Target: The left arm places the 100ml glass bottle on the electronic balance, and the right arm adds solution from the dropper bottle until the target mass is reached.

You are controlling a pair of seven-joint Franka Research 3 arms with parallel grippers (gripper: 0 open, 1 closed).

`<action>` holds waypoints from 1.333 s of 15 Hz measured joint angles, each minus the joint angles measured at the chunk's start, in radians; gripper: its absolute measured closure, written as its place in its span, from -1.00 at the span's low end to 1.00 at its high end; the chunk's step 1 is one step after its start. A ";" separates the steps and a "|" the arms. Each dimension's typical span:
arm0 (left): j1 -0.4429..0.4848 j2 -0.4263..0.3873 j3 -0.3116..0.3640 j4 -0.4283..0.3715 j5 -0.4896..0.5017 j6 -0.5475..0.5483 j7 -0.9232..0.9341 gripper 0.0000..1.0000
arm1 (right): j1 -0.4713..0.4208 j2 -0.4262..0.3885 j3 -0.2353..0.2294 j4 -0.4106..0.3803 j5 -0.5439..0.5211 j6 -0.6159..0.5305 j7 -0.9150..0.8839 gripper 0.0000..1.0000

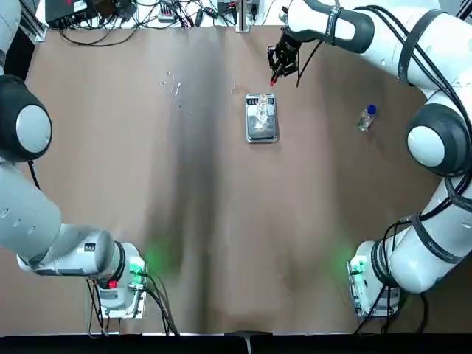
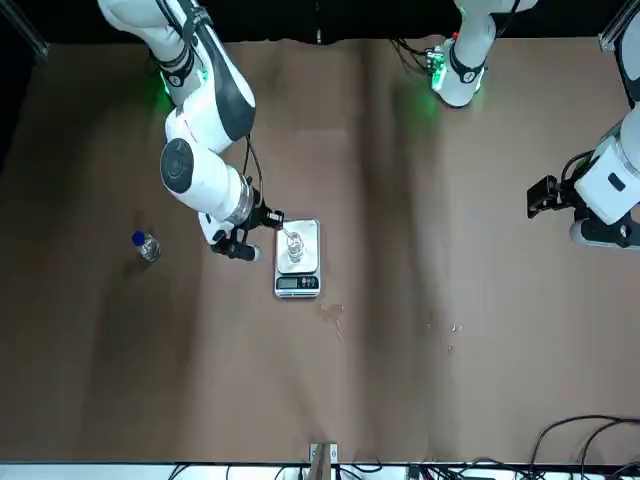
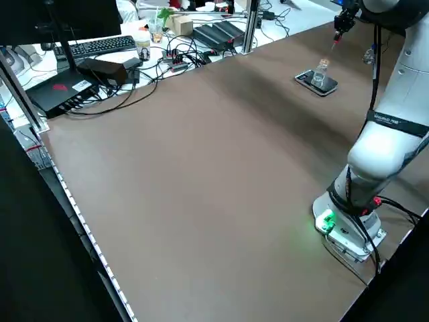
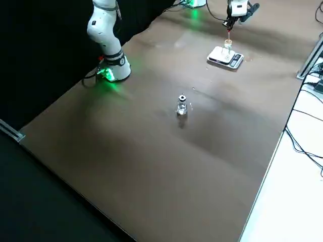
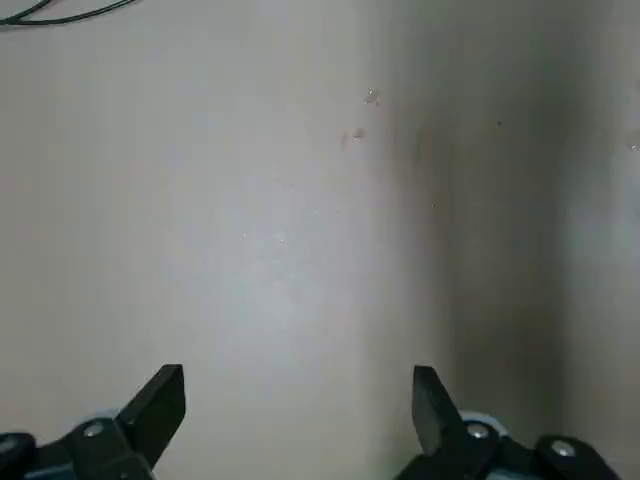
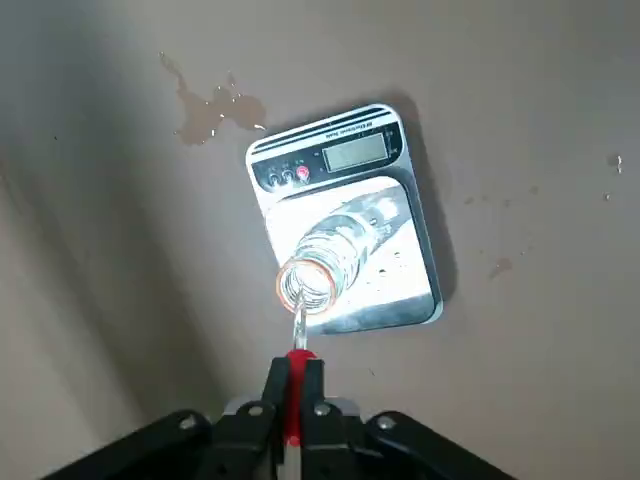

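Note:
The electronic balance (image 1: 261, 127) lies at the far middle of the table, and the 100ml glass bottle (image 1: 262, 110) stands upright on its steel plate. My right gripper (image 1: 277, 68) hovers just beyond the balance, shut on a red dropper (image 6: 293, 398). In the right wrist view the dropper's glass tip (image 6: 299, 326) hangs at the rim of the bottle's mouth (image 6: 308, 284). The dropper bottle (image 1: 366, 118), clear with a blue collar, stands apart on the right. My left gripper (image 5: 298, 395) is open over bare table at the robot's left (image 2: 541, 196).
Small liquid stains (image 6: 213, 100) mark the table beside the balance's display end. Cables, a keyboard and boxes (image 3: 107, 57) crowd the far edge beyond the table. The two arm bases (image 1: 122, 284) (image 1: 372, 284) sit at the near edge.

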 joint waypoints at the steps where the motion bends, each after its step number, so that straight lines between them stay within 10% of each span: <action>1: 0.000 0.000 0.000 0.000 0.000 0.000 0.000 -1.00 | 0.000 0.000 0.000 0.000 0.000 0.000 0.000 0.86; 20: 0.000 0.000 0.001 0.000 0.000 0.000 0.000 -1.00 | 0.000 -0.001 -0.011 0.006 0.000 0.005 0.012 0.90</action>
